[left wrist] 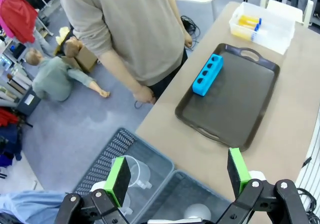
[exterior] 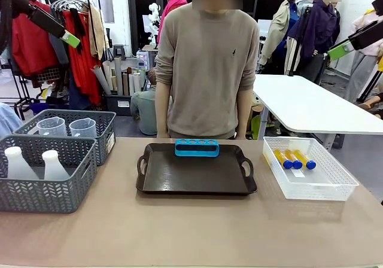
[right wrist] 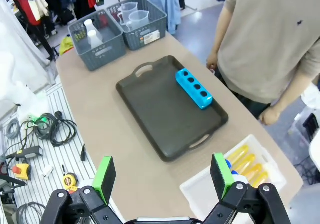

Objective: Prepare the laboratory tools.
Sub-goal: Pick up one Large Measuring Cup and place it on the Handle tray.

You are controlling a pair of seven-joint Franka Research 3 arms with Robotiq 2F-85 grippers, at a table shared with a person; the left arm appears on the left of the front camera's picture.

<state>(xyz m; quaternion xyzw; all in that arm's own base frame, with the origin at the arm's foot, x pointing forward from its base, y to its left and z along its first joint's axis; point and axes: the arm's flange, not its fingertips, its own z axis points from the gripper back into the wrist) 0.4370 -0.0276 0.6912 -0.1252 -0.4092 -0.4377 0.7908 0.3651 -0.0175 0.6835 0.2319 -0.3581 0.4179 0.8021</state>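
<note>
A blue four-hole rack (exterior: 197, 148) lies on the far edge of the black tray (exterior: 196, 178). Three orange blue-capped tubes (exterior: 294, 159) lie in a clear basket (exterior: 311, 184) at the right. Two clear beakers (exterior: 66, 127) stand in the rear grey basket and two white flasks (exterior: 36, 164) in the front one. My left gripper (exterior: 70, 37) hangs high at the upper left and my right gripper (exterior: 341, 51) high at the upper right. Both are open and hold nothing: left gripper (left wrist: 177, 176) above the grey baskets, right gripper (right wrist: 162, 176) above the table's right end.
A person in a beige sweater (exterior: 206, 64) stands at the far edge behind the tray, arms down. The grey baskets (exterior: 45, 184) take the table's left end. Bare tabletop (exterior: 191, 232) runs along the near side. A white table (exterior: 311, 106) stands behind at the right.
</note>
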